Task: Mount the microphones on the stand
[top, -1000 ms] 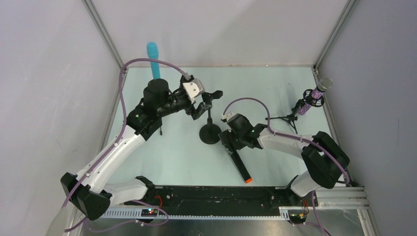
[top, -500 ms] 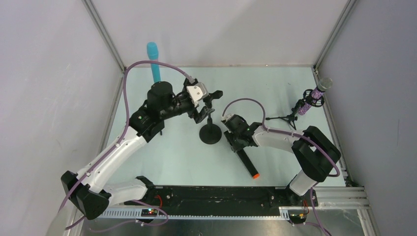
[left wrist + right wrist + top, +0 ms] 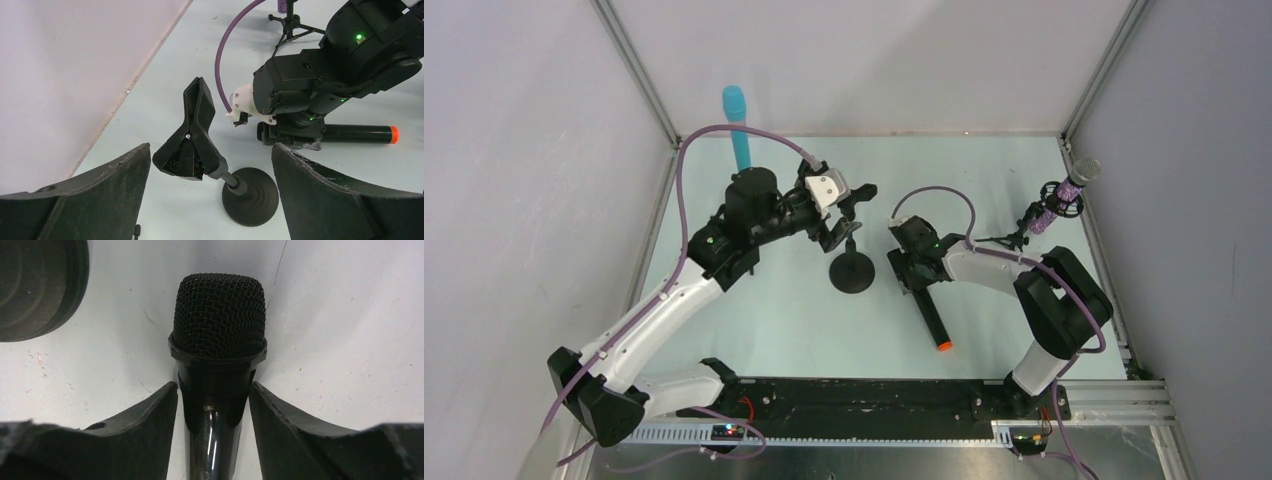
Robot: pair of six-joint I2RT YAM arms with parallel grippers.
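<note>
The black microphone (image 3: 932, 315) with an orange end (image 3: 943, 345) lies on the table. My right gripper (image 3: 914, 268) is partly open around its neck just below the black mesh head (image 3: 218, 315); in the right wrist view the gripper (image 3: 212, 385) has a finger on each side of the collar. My left gripper (image 3: 849, 208) is open, its wide-apart jaws (image 3: 210, 147) flanking the black clip (image 3: 192, 135) of the round-base stand (image 3: 852, 272), not touching it. The glittery purple microphone (image 3: 1067, 192) sits in a tripod stand. The cyan microphone (image 3: 737, 125) stands upright at the back left.
The tripod stand's legs (image 3: 1009, 242) spread at the right, close to my right arm. Metal frame posts and grey walls close in the table on three sides. A black rail (image 3: 874, 392) runs along the near edge.
My right gripper has moved away from me and to the right with the black microphone, swinging its orange end to the right and farther from the rail. My left gripper has barely shifted at the clip.
</note>
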